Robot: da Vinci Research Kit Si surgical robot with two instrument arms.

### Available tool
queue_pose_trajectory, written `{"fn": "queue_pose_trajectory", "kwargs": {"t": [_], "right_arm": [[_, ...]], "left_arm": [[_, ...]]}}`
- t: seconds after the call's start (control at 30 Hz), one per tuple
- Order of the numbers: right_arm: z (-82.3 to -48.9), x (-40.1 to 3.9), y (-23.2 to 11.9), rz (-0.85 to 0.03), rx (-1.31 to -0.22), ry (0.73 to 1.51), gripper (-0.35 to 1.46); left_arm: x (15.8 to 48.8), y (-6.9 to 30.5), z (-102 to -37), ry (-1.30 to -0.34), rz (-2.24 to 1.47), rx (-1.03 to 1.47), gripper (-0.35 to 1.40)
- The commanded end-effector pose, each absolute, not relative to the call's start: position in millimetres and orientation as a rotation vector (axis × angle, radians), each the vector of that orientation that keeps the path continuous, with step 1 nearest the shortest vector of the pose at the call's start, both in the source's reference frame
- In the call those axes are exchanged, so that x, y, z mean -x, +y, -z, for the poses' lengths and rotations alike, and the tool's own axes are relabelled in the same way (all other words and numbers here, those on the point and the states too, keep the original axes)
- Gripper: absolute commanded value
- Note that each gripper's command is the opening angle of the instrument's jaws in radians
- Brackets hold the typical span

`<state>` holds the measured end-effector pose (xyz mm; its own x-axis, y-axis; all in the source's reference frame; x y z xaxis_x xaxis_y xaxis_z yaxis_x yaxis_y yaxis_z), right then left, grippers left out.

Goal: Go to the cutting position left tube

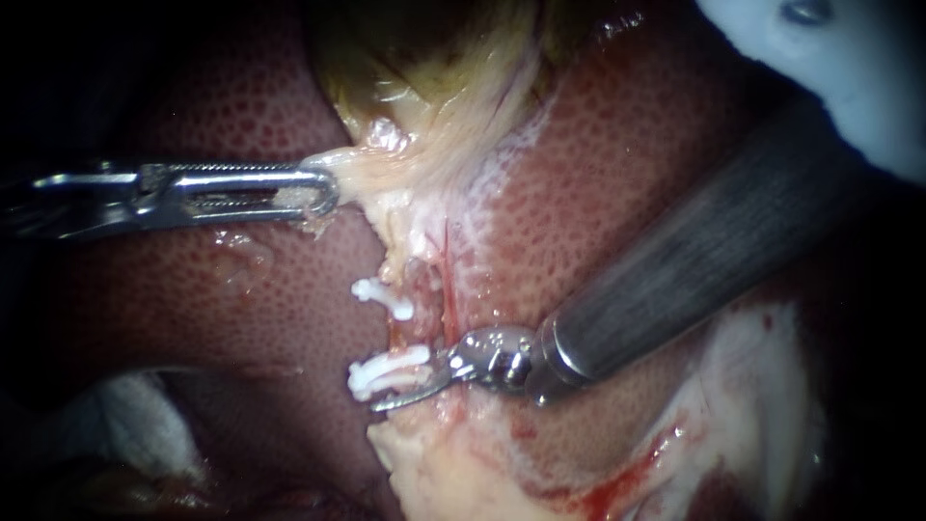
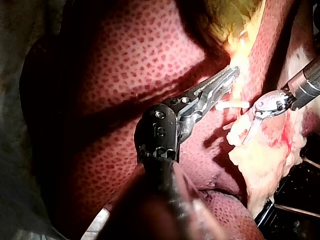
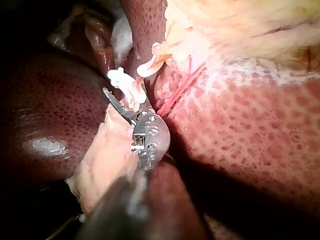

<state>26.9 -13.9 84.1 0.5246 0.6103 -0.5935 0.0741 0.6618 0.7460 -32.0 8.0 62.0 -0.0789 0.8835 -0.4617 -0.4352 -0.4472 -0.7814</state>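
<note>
My left instrument (image 1: 328, 188) comes in from the left, its jaws shut on the pale edge of the gallbladder (image 1: 424, 145), holding it taut; the left wrist view shows the same grip (image 2: 232, 72). Below it runs the left tube (image 1: 417, 328), with a white clip (image 1: 384, 297) above and more white clips (image 1: 386, 371) lower down. A thin red tube (image 1: 449, 294) lies just to its right. My right instrument (image 1: 381, 400) enters from the upper right. Its slim curved blades are open, one just under the lower clips and the other behind them, pointing left, and also show in both wrist views (image 3: 107, 92) (image 2: 245, 140).
Speckled red liver (image 1: 222, 309) surrounds the site. Pale fatty tissue with some blood (image 1: 463, 473) lies below the blades. White gauze (image 1: 135, 434) sits at the lower left. A white rounded object (image 1: 849, 77) fills the upper right corner behind the right shaft.
</note>
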Motion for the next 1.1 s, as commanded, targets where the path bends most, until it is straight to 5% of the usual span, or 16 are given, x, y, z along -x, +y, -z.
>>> {"fn": "queue_pose_trajectory", "kwargs": {"t": [0.03, 1.1], "right_arm": [[-84.1, -26.9, -13.9, -0.365, -0.808, 0.984, 1.43], [-80.8, -21.7, -10.1, -0.387, -0.823, 0.989, 1.43]], "left_arm": [[32.0, 8.0, -62.0, -0.563, -1.707, 1.192, -0.35], [31.8, 8.0, -62.0, -0.564, -1.708, 1.193, -0.35]]}}
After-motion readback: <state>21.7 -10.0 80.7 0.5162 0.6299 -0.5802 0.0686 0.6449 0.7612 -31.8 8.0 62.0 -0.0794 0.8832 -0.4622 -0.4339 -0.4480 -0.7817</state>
